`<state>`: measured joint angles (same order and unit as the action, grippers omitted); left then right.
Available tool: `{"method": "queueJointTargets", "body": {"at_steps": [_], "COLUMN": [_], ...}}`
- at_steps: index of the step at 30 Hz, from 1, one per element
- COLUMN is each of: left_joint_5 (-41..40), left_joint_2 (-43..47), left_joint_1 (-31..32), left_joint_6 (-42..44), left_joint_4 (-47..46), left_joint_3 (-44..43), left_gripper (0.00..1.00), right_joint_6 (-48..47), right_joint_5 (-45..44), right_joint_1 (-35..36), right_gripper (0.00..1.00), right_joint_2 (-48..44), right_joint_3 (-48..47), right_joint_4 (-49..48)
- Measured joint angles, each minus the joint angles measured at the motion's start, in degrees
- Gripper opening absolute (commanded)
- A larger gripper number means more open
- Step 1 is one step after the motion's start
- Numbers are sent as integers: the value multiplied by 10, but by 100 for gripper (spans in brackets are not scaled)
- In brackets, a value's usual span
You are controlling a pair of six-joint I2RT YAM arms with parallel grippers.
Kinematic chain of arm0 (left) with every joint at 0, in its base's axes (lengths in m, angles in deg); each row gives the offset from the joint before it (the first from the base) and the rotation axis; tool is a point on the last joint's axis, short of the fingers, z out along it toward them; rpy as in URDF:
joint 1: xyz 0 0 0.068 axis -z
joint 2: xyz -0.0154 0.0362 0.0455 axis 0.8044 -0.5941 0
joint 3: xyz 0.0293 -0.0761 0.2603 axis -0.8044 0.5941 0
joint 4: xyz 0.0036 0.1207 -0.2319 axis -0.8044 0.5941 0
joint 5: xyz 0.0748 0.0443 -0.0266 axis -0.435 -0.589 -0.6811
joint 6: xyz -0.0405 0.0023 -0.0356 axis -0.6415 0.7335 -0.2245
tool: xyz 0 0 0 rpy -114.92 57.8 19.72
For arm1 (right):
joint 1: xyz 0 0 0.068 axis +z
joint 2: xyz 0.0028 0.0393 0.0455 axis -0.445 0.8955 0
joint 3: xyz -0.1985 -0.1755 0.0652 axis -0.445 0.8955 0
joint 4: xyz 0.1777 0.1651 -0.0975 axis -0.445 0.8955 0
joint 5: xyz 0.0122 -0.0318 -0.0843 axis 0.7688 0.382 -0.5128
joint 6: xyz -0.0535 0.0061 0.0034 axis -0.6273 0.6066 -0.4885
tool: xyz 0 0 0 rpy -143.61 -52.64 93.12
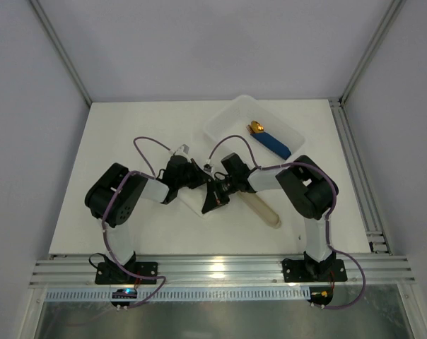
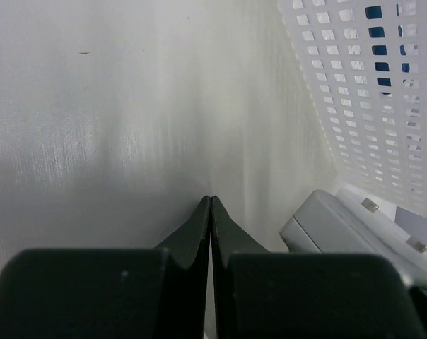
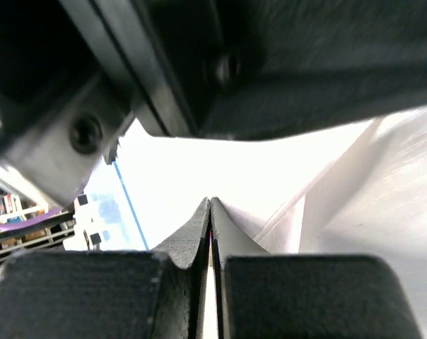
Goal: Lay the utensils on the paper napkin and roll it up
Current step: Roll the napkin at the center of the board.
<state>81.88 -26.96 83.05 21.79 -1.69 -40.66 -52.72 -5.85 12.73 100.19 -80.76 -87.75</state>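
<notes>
One white table [image 1: 129,127] lies under me, and my two arms reach in from either side to meet near its middle. One white perforated tray [image 1: 220,123] sits at the far edge, just right of centre. In my left wrist view its holed wall [image 2: 355,85] stands just beside my fingers.

The one paper napkin [image 1: 199,206] lies beneath both claws, beside the tray's near corner. The smooth table top fills most of my left wrist view, and a raised napkin fold shows in my right wrist view [image 3: 383,205].

One beige sleeve [image 1: 263,210] rests to the right of the napkin. One blue-handled piece [image 1: 272,143] lies inside the tray.

My left claw [image 2: 211,199] is pressed together, empty, low over the napkin. My right claw [image 3: 211,201] is also together. I cannot tell whether it pinches paper.

I can see the utensils in the top view.
</notes>
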Motion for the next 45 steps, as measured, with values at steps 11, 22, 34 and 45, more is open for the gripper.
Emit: {"method": "queueJointTargets", "body": {"at_steps": [11,22,34,45], "left_joint_5": [-1,5,-26,-64], "left_joint_2": [-10,1,101,247], "left_joint_1": [0,-1,-1,-1], "left_joint_6": [-1,12,90,89], "left_joint_4": [5,-11,220,281], "left_joint_3": [-14,4,-23,29], "left_gripper": [0,0,25,29], "right_joint_6": [12,31,63,65], "right_joint_5": [24,21,19,19], "right_joint_1": [6,12,16,16], "right_gripper": [4,4,4,4], "right_joint_2": [-7,-10,0,1], "right_joint_3": [45,56,62,62], "right_joint_4": [-51,-67,-104,-108]}}
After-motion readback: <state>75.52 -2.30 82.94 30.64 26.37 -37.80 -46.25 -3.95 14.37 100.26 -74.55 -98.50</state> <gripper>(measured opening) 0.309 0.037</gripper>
